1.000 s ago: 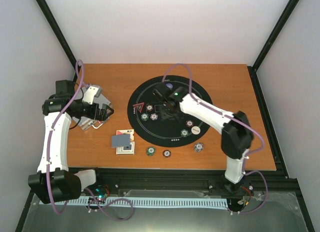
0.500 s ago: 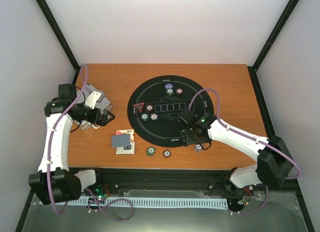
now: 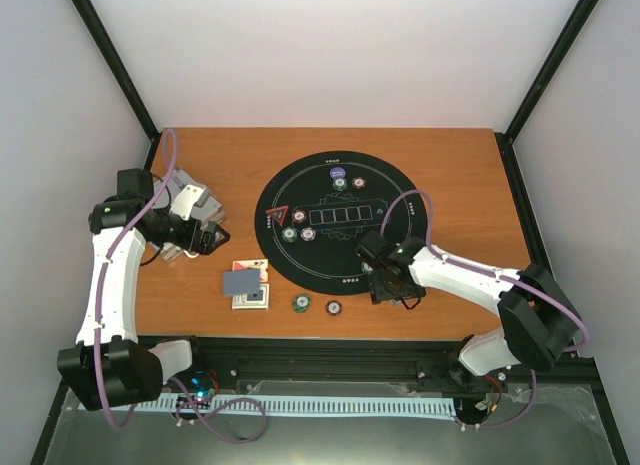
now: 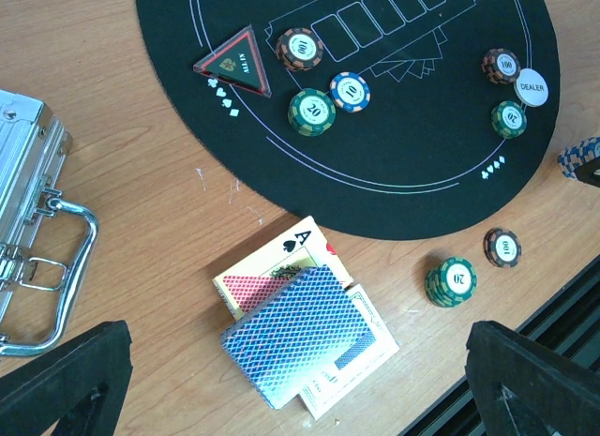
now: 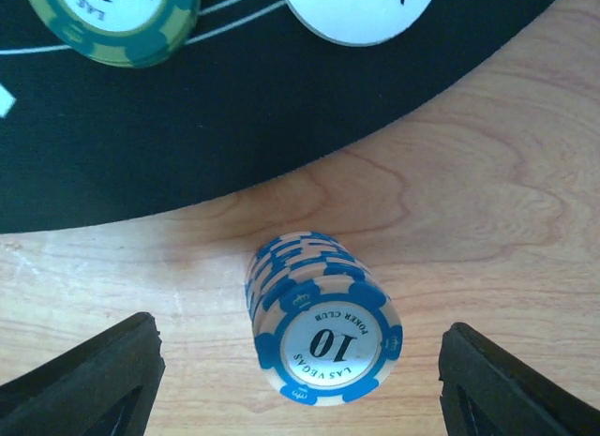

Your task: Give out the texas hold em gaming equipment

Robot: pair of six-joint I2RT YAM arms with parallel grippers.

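Chip stack sits seemingly untouched within right gripper.

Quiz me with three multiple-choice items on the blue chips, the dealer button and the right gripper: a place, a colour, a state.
1. Where is the blue stack? A: on the table, beside the mat. B: at the mat's centre. C: held in the air.
2. What colour is the dealer button? A: red. B: white. C: green.
3. How is the right gripper? A: shut on the stack. B: shut, empty. C: open, fingers either side of the stack.

Key: 1 A, wood shows all round its base. 2 B, its face is white. 3 C, both fingers stand well clear of the stack.
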